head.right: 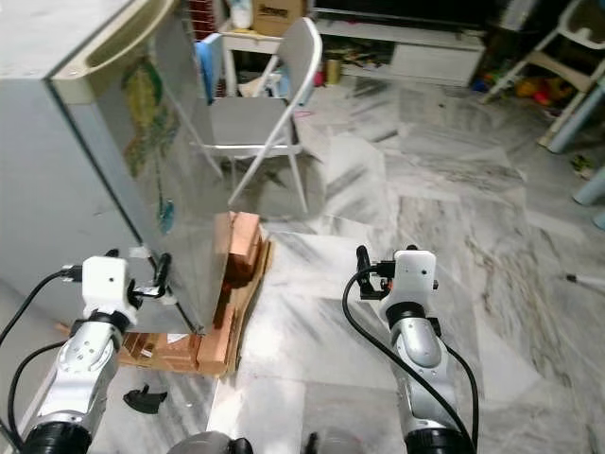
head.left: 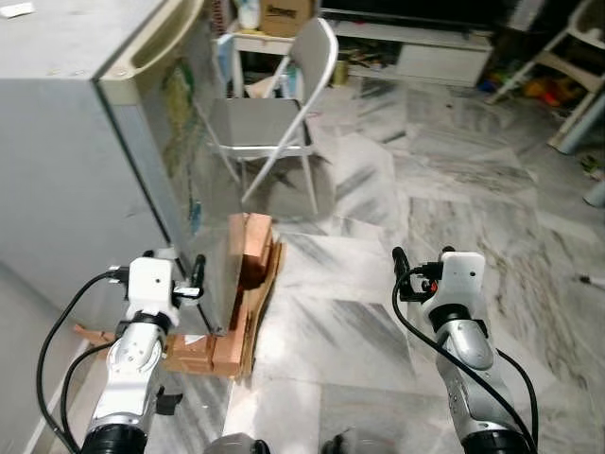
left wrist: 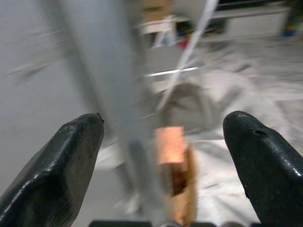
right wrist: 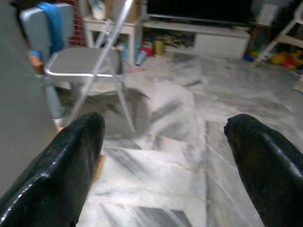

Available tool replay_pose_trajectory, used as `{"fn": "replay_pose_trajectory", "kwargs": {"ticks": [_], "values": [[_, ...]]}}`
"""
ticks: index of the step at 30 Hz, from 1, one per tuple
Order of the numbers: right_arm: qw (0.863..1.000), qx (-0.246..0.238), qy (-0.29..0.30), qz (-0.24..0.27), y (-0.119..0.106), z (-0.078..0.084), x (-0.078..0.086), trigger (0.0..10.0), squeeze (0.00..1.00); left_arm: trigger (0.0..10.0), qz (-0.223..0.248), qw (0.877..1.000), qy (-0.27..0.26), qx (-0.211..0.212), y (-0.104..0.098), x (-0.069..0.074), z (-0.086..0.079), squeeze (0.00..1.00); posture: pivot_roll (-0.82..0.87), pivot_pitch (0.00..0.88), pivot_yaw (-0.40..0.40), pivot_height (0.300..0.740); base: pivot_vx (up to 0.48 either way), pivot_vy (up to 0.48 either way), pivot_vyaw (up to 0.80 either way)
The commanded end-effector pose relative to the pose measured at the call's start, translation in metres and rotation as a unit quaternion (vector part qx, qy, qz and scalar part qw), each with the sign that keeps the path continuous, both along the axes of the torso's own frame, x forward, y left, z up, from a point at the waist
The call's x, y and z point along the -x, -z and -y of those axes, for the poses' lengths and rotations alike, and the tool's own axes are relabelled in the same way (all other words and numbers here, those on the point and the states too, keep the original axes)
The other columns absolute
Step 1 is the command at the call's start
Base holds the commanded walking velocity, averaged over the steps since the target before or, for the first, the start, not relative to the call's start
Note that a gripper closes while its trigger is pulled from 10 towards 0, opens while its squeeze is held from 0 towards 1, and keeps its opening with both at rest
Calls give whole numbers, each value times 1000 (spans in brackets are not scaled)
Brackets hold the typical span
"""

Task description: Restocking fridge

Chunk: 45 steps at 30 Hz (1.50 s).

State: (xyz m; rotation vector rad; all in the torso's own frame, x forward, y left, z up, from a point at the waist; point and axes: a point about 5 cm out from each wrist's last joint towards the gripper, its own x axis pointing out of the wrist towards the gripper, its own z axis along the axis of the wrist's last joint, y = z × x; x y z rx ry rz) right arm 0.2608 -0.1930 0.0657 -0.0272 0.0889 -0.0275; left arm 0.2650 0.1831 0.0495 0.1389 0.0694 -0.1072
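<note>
fridge (head.left: 85, 142) door edge beside raised left gripper (left wrist: 161, 156), right gripper (right wrist: 163, 156) alongside, jaws both parted.

A grey and white marble floor (head.left: 397, 284) covers the room. A grey folding chair (head.left: 284, 113) stands on it. Behind the chair there is a small white table (head.left: 260, 43), and to the right of the chair a low white cabinet (head.left: 440, 57) runs along the far wall. Some wooden blocks (head.left: 248, 274) lie on the floor in front of the chair.
</note>
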Motion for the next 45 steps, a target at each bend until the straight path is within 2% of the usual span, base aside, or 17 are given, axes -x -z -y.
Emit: {"fn": "replay_pose_trajectory", "kwargs": {"ticks": [1,3,11,15,25,33,45], "values": [[1000,0,0,4,-3,-1,-2,10000,0,10000,1,1000,20,-3,0,2,3,0,-1,46,-19,740,480,0,0],[1000,0,-1,3,-2,-1,-1,10000,0,10000,-8,1000,18,10,2,2,4,0,-2,46,-19,740,373,0,0],[1000,2,-4,1,-2,-2,-1,10000,0,10000,-4,1000,6,3,1,2,1,0,2,46,-23,740,0,0,0],[1000,3,-7,0,-1,-3,-1,10000,0,10000,-4,1000,-10,19,0,-3,-3,0,6,48,-30,740,0,0,0],[1000,9,-17,-22,6,-2,5,10000,0,10000,5,999,-3,40,-11,-22,-4,0,-4,54,-30,740,0,0,0],[998,18,-21,-58,19,3,22,10000,0,10000,-18,996,50,72,-9,-25,7,0,-16,62,-25,740,0,0,0],[998,23,-23,-61,18,2,19,10000,0,10000,-22,995,55,82,-6,-27,15,0,-21,65,-30,740,0,0,0]]}}
